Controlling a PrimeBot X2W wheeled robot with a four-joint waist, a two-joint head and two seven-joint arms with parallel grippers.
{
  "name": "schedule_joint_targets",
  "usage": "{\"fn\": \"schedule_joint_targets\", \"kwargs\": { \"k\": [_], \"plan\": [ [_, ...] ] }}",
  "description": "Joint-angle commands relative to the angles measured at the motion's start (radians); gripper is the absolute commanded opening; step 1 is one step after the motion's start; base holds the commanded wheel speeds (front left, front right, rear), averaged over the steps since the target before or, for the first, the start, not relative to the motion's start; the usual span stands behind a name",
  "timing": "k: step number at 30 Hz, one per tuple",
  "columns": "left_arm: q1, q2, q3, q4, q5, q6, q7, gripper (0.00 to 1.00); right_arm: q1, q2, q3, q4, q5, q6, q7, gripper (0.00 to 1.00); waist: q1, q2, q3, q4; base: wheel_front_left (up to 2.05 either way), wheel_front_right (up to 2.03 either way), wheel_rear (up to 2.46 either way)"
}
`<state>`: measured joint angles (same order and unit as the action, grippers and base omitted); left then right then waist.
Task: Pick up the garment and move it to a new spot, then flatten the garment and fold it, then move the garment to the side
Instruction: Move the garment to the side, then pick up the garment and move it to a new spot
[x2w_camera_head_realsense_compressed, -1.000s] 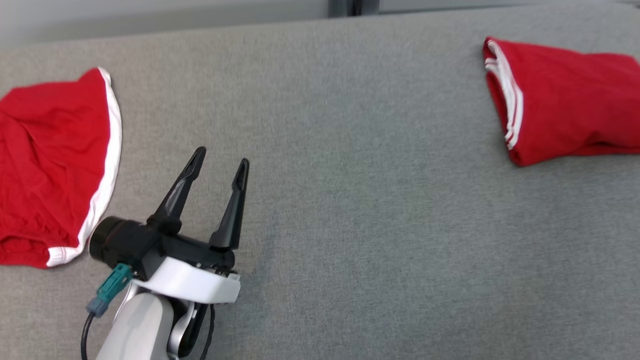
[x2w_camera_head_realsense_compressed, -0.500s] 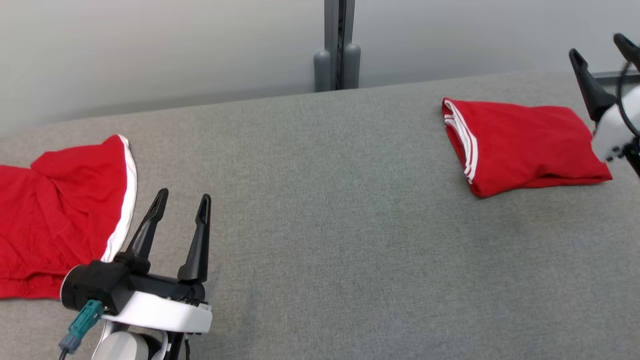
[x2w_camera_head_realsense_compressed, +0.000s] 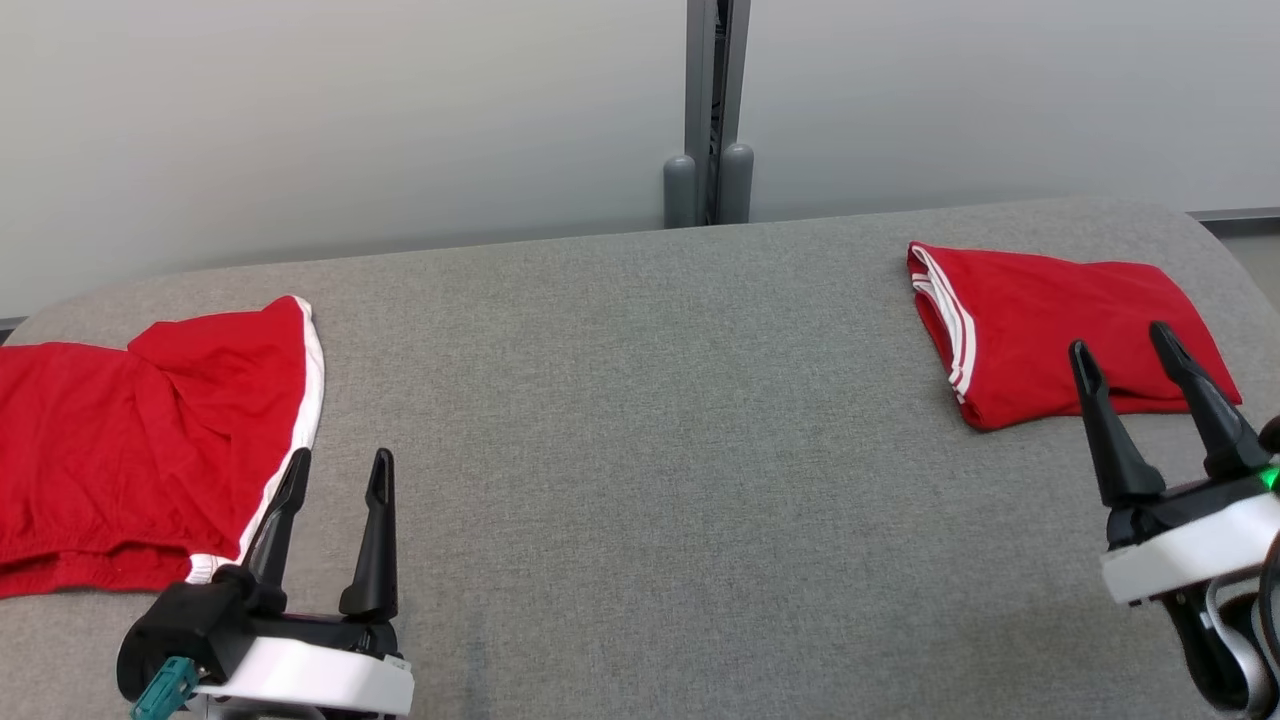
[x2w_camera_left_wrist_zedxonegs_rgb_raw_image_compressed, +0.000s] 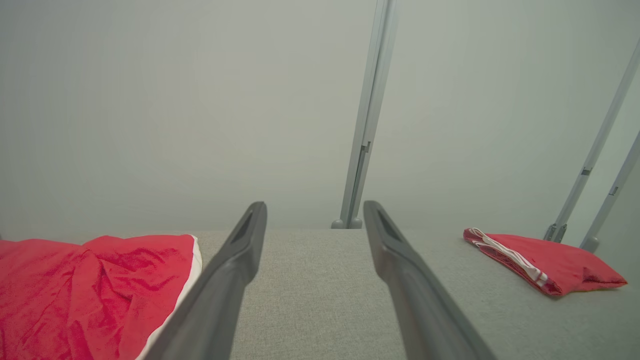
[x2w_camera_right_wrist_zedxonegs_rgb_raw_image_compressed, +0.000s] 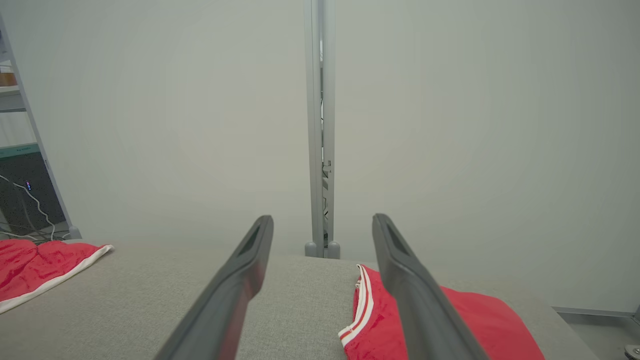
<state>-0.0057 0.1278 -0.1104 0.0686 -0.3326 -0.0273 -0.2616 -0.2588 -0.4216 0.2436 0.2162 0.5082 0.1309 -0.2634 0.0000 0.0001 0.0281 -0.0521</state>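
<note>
Right now both are hovering, fingers apart, holding nothing: left gripper (x2w_camera_head_realsense_compressed: 341, 458) just beside crumpled red garment (x2w_camera_head_realsense_compressed: 120, 450), right gripper (x2w_camera_head_realsense_compressed: 1119, 338) near folded red garment (x2w_camera_head_realsense_compressed: 1050, 310).

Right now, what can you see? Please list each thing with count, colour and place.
folded garment: one, red with white stripes, table's far right
loose garment: one, red with white edge, table's left end
table: one, grey cloth top, under both garments
post: one, grey, behind the table's middle
wall: one, pale grey, behind the table
left gripper: one, dark fingers, open and empty, beside the loose garment
right gripper: one, dark fingers, open and empty, near the folded garment
</note>
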Motion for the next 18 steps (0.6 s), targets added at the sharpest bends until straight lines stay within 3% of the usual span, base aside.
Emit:
{"fn": "schedule_joint_targets", "kwargs": {
  "k": [1,8,18],
  "plan": [
    [0.011,0.0,0.009,0.002,-0.001,0.01,-0.004,1.0,0.046,0.024,-0.035,-0.053,-0.025,0.0,-0.001,1.0,0.0,-0.0001,-0.004,0.004,0.0,0.0,0.0],
    [0.038,-0.011,0.023,0.007,0.017,0.014,-0.004,1.0,0.215,0.108,-0.111,-0.221,-0.117,0.0,-0.001,1.0,0.0,-0.0001,-0.015,0.026,0.0,0.0,0.0],
    [0.059,-0.037,0.048,-0.006,0.048,-0.001,-0.004,1.0,0.29,0.192,-0.192,-0.203,-0.158,0.0,-0.001,1.0,0.0,-0.0001,-0.015,0.036,0.0,0.0,0.0]
  ]
}}
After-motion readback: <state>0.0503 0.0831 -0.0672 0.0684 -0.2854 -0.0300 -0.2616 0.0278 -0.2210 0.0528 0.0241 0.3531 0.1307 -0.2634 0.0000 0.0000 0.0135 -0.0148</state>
